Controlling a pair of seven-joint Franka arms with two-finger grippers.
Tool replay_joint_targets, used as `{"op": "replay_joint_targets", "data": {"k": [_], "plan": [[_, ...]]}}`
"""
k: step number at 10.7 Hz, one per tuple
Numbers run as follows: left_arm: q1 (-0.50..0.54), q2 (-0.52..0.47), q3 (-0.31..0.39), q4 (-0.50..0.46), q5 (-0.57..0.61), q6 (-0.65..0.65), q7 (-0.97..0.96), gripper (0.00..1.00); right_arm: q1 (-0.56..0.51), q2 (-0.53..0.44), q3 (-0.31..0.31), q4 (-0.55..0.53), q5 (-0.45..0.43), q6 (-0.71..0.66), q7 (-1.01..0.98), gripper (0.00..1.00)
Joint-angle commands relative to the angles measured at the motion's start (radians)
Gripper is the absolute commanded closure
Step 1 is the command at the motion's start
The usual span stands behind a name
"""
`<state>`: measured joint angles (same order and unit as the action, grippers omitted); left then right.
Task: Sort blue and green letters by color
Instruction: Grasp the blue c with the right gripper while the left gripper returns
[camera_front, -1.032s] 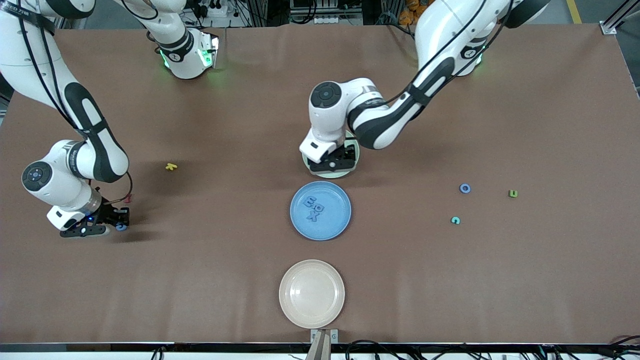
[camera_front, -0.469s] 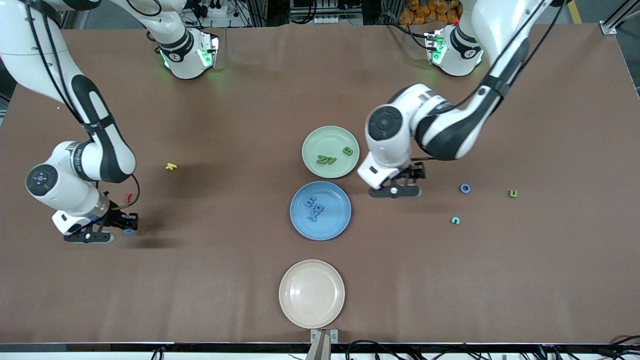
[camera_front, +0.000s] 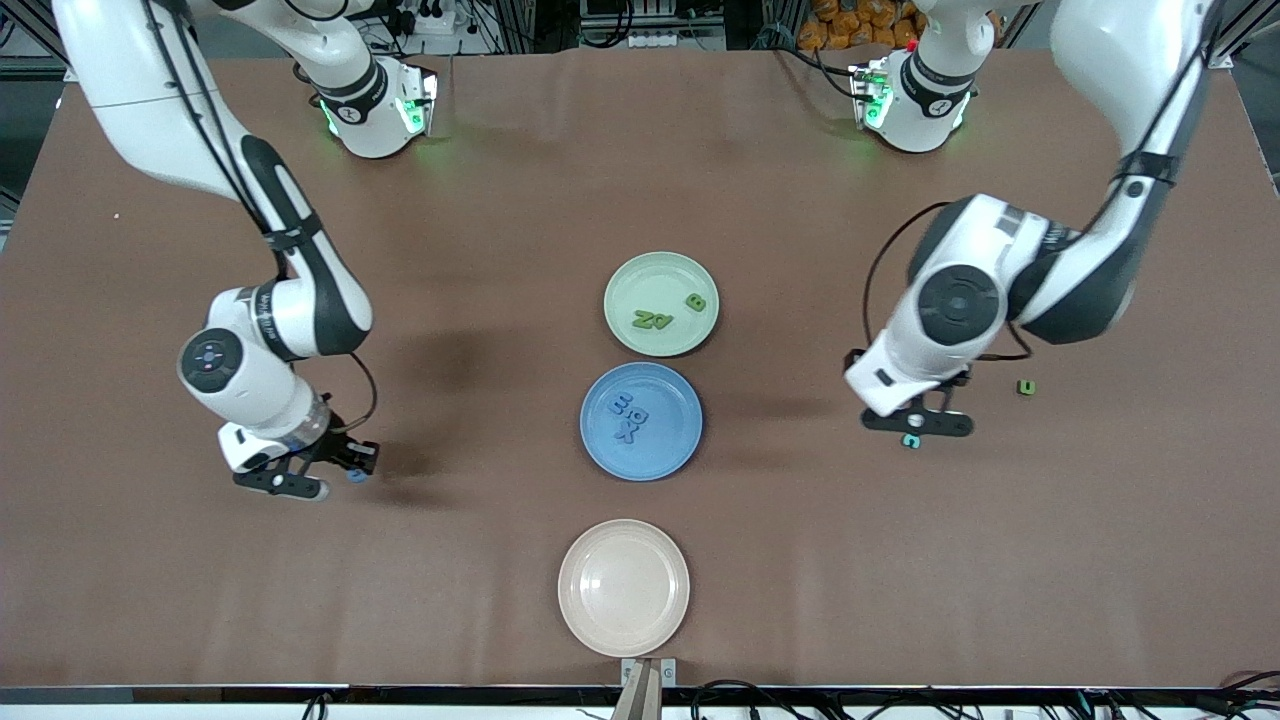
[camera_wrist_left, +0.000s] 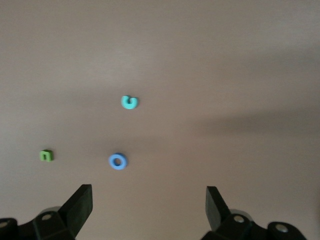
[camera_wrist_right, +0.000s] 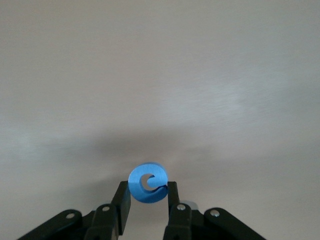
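Your right gripper (camera_wrist_right: 148, 199) is clamped on a round blue letter (camera_wrist_right: 148, 182), pinched edge-on between the two fingers, and it hangs over bare table toward the right arm's end. The blue plate (camera_front: 672, 452) lies from there toward the middle of the table, with three blue letters (camera_front: 628, 415) already on it. That sideways run to the plate is the one relation the carry turns on, and the right arm is the one for it because it holds the letter.

Your left gripper (camera_wrist_left: 149, 205) hovers with its fingers wide apart over the loose letters at the left arm's end of the table. In the left wrist view a blue ring letter (camera_wrist_left: 118, 161) sits closest ahead of the open fingers, a teal letter (camera_wrist_left: 129, 102) farther ahead, and a small green letter (camera_wrist_left: 46, 155) off to one side. I judge the ring to be the handiest pick for this arm.

The green plate (camera_front: 640, 285), farther from the front camera than the blue one, holds green letters (camera_front: 655, 320).
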<state>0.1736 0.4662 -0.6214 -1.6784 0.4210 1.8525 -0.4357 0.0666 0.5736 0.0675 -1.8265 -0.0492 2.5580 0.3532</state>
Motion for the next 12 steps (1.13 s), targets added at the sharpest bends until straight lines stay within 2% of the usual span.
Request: {"op": "replay_joint_targets", "data": {"k": [1, 6, 8, 9, 12], "plan": [[0.171, -0.031, -0.073, -0.053, -0.031, -0.003, 0.135, 0.00, 0.105, -0.003, -0.003, 0.035, 0.020, -0.009, 0.133, 0.98], [0.294, -0.024, -0.073, -0.093, -0.031, 0.011, 0.287, 0.00, 0.335, 0.081, -0.005, 0.179, 0.017, 0.004, 0.348, 0.96], [0.345, -0.037, -0.066, -0.154, -0.034, 0.078, 0.394, 0.00, 0.398, 0.104, -0.005, 0.194, 0.019, 0.069, 0.392, 0.95], [0.369, -0.038, -0.042, -0.184, -0.036, 0.114, 0.441, 0.00, 0.429, 0.107, -0.003, 0.196, 0.019, 0.079, 0.408, 0.95], [0.311, -0.046, 0.170, -0.214, -0.121, 0.178, 0.699, 0.00, 0.492, 0.115, 0.015, 0.210, 0.017, 0.079, 0.444, 0.92]]}}
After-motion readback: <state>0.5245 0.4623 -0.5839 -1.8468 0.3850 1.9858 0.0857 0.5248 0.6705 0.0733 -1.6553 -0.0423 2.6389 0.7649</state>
